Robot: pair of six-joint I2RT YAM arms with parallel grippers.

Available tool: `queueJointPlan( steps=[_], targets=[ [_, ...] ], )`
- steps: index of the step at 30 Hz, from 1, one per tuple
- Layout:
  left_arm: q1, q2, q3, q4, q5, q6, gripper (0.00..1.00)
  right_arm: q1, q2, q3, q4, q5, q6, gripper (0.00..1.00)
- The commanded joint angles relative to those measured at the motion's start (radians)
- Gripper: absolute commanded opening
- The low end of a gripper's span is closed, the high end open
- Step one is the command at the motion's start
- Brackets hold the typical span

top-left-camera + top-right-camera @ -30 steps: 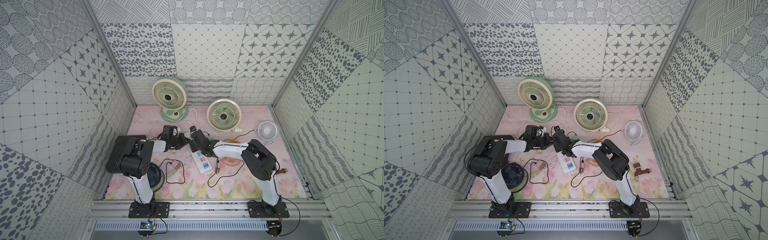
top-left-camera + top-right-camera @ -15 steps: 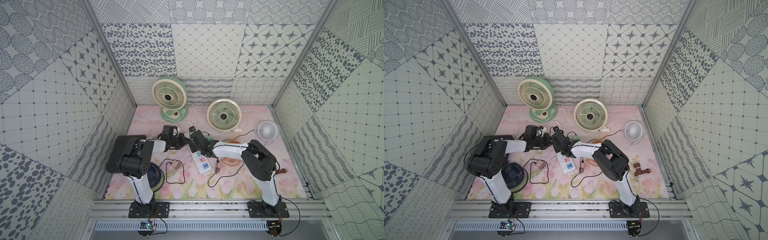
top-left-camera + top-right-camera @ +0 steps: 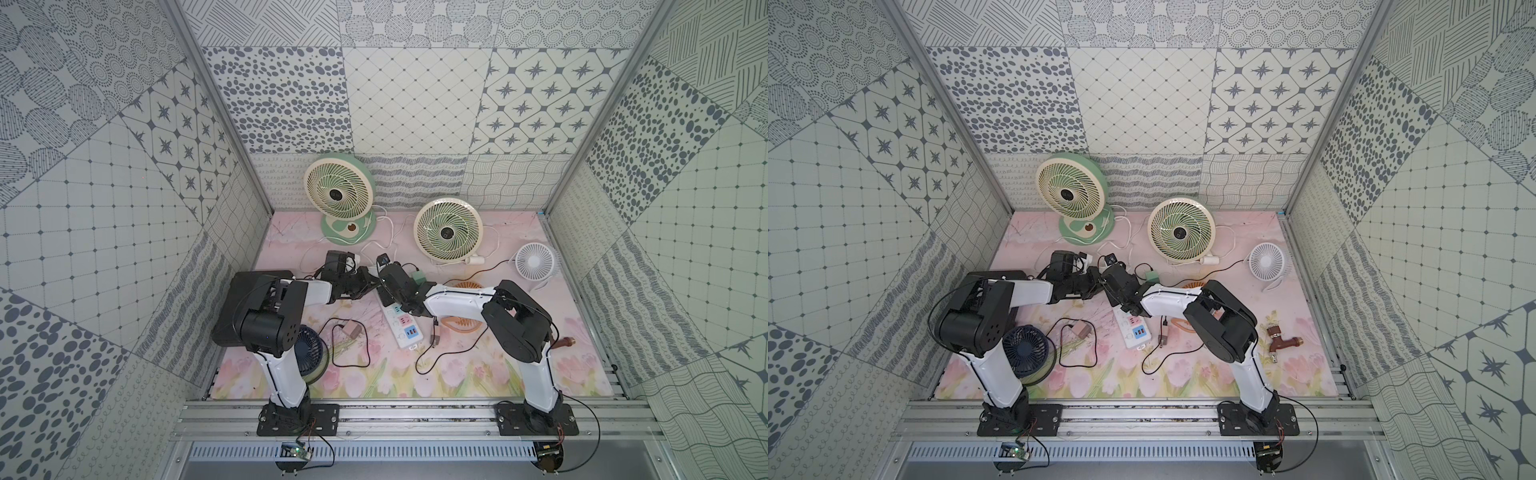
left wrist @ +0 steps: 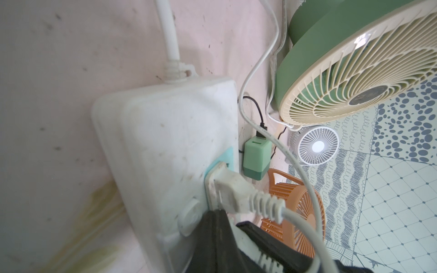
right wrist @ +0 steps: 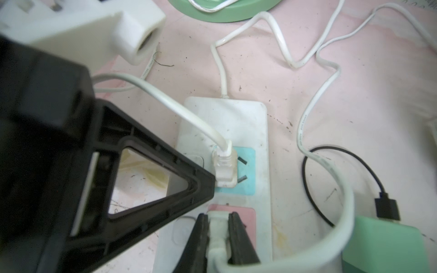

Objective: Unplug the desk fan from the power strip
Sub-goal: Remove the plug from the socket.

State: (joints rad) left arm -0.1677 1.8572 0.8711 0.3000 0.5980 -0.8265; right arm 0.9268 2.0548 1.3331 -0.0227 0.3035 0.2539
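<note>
The white power strip (image 3: 405, 336) (image 5: 236, 118) lies mid-mat, both grippers over its far end. My right gripper (image 5: 218, 216) (image 3: 386, 289) is shut on a white plug (image 5: 218, 227) seated in the pink socket. A second white plug (image 5: 224, 170) (image 4: 236, 191) sits in the blue socket. My left gripper (image 4: 216, 212) (image 3: 371, 281) is shut on nothing, its tips pressed on the strip (image 4: 153, 146) beside that plug. Two green-and-cream desk fans (image 3: 338, 191) (image 3: 448, 230) stand at the back. White cords run toward them, and I cannot tell which fan the held plug's cord feeds.
A green USB charger (image 5: 387, 248) with a black cable lies right of the strip. A small white fan (image 3: 536, 262), an orange fan (image 3: 465, 286), a dark blue fan (image 3: 309, 345) and a brown tap (image 3: 1281, 338) also sit on the mat. Loose black cables lie near the front.
</note>
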Motion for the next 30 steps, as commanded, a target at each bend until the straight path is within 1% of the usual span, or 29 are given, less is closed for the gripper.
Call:
queueJointPlan(
  steps=[1, 4, 5, 6, 10, 12, 15, 19, 21, 26, 28, 30],
  targets=[
    [0.003, 0.016, -0.013, -0.129, -0.073, 0.018, 0.00, 0.012, -0.011, 0.010, 0.027, -0.007, -0.004, 0.07],
    [0.005, 0.012, -0.015, -0.130, -0.071, 0.019, 0.00, -0.053, -0.034, -0.044, 0.091, -0.124, 0.112, 0.07],
    [0.005, 0.010, -0.015, -0.129, -0.072, 0.018, 0.00, -0.064, -0.036, -0.054, 0.098, -0.145, 0.132, 0.07],
    [0.006, 0.010, -0.015, -0.129, -0.073, 0.018, 0.00, -0.059, -0.036, -0.049, 0.087, -0.136, 0.123, 0.07],
    [0.006, 0.013, -0.013, -0.129, -0.073, 0.018, 0.00, 0.012, -0.016, 0.004, 0.025, -0.014, 0.001, 0.07],
    [0.006, 0.015, -0.015, -0.128, -0.073, 0.018, 0.00, 0.032, -0.005, 0.023, 0.013, 0.021, -0.033, 0.07],
    [0.006, 0.015, -0.017, -0.126, -0.072, 0.018, 0.00, 0.020, -0.008, 0.010, 0.026, 0.005, -0.006, 0.07],
    [0.006, 0.009, -0.021, -0.126, -0.072, 0.019, 0.00, -0.047, -0.037, -0.053, 0.096, -0.122, 0.116, 0.07],
    [0.007, 0.008, -0.020, -0.126, -0.071, 0.018, 0.00, -0.039, -0.033, -0.042, 0.079, -0.114, 0.098, 0.07],
    [0.009, 0.010, -0.023, -0.126, -0.073, 0.018, 0.00, 0.042, -0.004, 0.026, 0.003, 0.029, -0.038, 0.07],
    [0.009, 0.009, -0.022, -0.125, -0.073, 0.018, 0.00, 0.037, -0.014, 0.016, 0.017, 0.019, -0.023, 0.07],
    [0.008, 0.008, -0.023, -0.124, -0.071, 0.018, 0.00, 0.007, -0.033, -0.020, 0.053, -0.040, 0.032, 0.07]
  ],
)
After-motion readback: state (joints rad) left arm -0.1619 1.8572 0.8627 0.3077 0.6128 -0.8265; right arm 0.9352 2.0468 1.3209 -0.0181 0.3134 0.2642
